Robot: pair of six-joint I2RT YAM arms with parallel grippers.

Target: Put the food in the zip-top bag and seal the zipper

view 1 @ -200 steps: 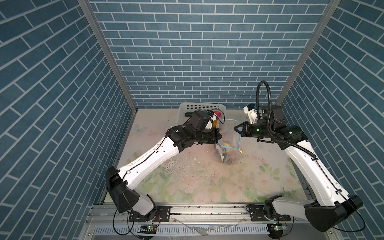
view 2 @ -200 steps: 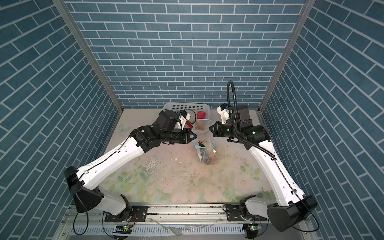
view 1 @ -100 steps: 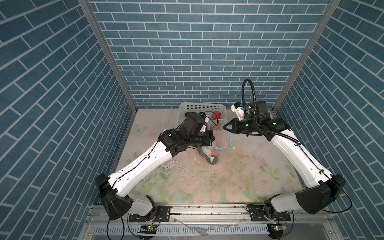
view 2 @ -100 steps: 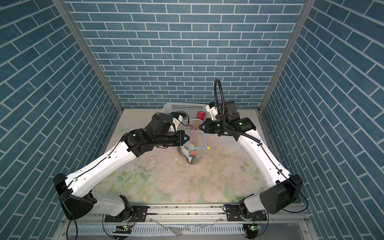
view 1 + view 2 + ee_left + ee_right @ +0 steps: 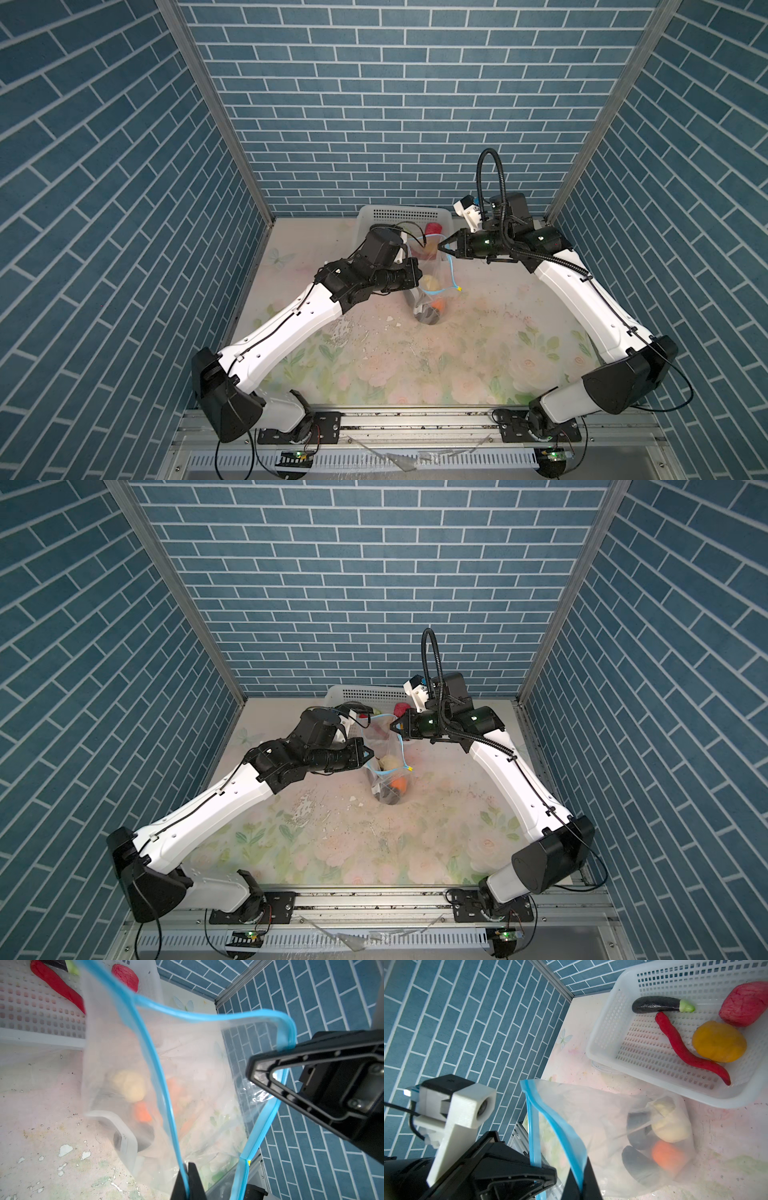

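Symmetrically, both arms reach inward, left tool [image 5: 371,754] and right tool [image 5: 391,726] clamped on the zipper [image 5: 562,1136].

In the white perforated basket [image 5: 604,1039], four toy pieces: one black eggplant [image 5: 654,1004] with a green cap, one red chilli [image 5: 679,1043], one yellow-orange piece [image 5: 719,1042], one pink-red lump [image 5: 745,1004]. Just beside the basket, one clear zip-top bag [image 5: 596,1109] with one light-blue zipper [image 5: 158,1076], one small yellow tab [image 5: 248,1162] and one white label [image 5: 124,1136], and four pieces seen through the plastic: two black lumps [image 5: 638,1126], one cream piece [image 5: 670,1126], one orange piece [image 5: 667,1155]. Also beside the basket, two grippers: left gripper [image 5: 187,1174], right gripper [image 5: 580,1182].
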